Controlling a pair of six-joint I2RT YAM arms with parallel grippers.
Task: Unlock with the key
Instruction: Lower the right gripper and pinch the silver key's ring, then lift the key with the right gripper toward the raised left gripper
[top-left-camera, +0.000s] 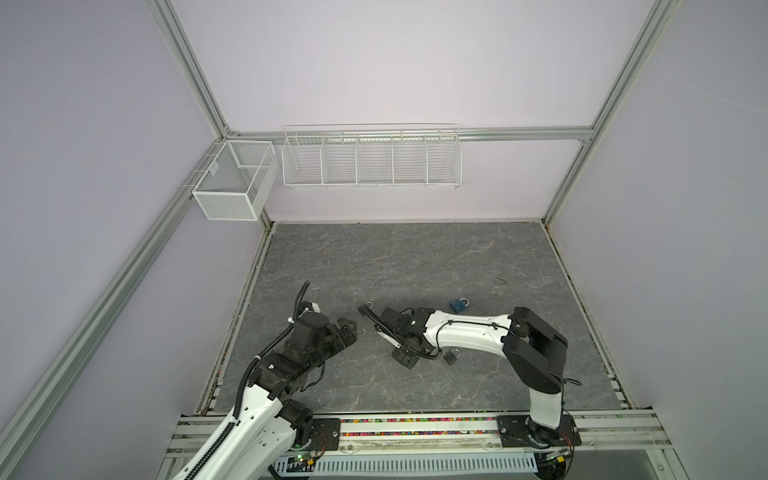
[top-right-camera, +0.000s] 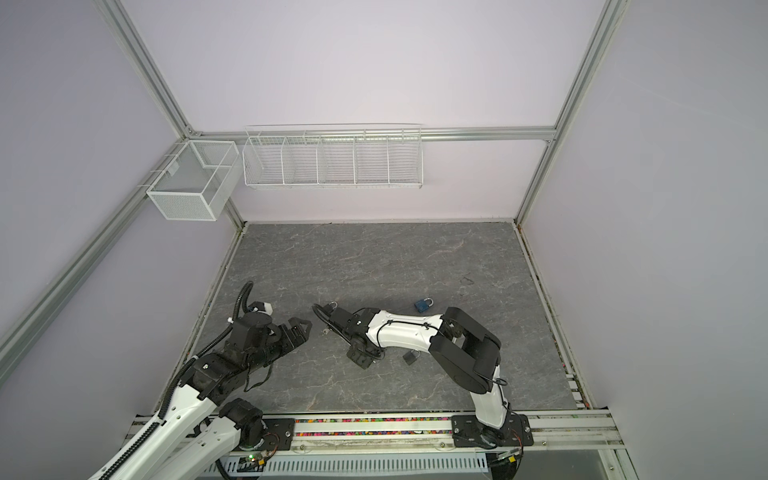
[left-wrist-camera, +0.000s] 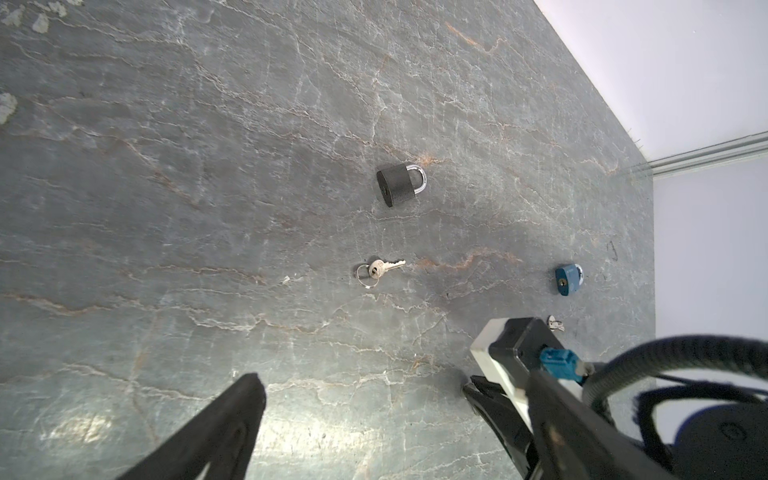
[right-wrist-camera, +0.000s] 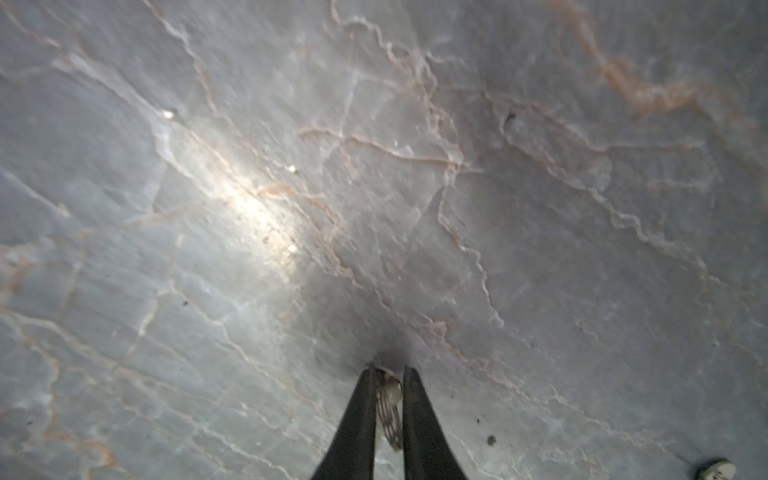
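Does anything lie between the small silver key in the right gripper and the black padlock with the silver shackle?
Nothing visible. The right gripper pinches the small silver key beside the black padlock; in both top views only bare grey marbled table separates them.

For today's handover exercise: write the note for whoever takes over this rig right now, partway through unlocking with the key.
Left gripper: open, empty, beside a loose ringed key.
Right gripper: closed on a second ringed key, down at the table.
Black padlock, blue padlock and a second dark padlock lie on the table, none held.
Done: key gripped. Left: lift it, hold a padlock, insert, turn. Which padlock it fits cannot be told.
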